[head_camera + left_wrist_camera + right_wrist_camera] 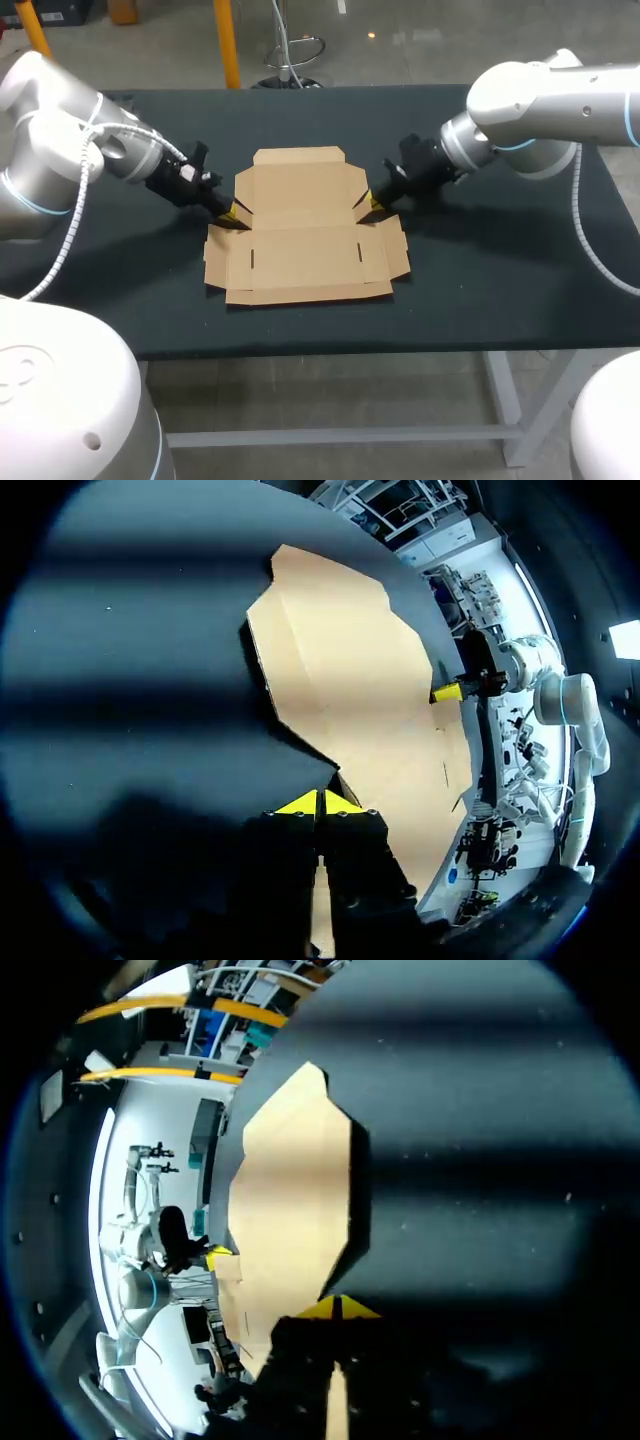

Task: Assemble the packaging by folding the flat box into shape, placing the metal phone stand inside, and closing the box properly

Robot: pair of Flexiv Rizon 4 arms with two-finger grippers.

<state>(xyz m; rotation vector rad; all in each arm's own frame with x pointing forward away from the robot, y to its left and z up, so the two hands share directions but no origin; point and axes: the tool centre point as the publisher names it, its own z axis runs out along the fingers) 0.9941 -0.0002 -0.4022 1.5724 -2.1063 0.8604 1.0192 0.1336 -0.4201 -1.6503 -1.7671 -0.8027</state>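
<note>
Head view: both end effectors (233,212) (375,200) pinch the box (300,235).

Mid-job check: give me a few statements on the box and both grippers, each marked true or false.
1. The box lies unfolded on the table, with no walls standing. True.
2. The left gripper is at the box's left edge. True.
3. The right gripper hangs high over the middle of the box. False: it is low, at the box's right edge.
4. A phone stand sits on the box. False: no stand shows in any view.
5. Both grippers have their fingers spread wide. False: in each wrist view the yellow tips are together, seemingly pinching the cardboard edge.
</note>
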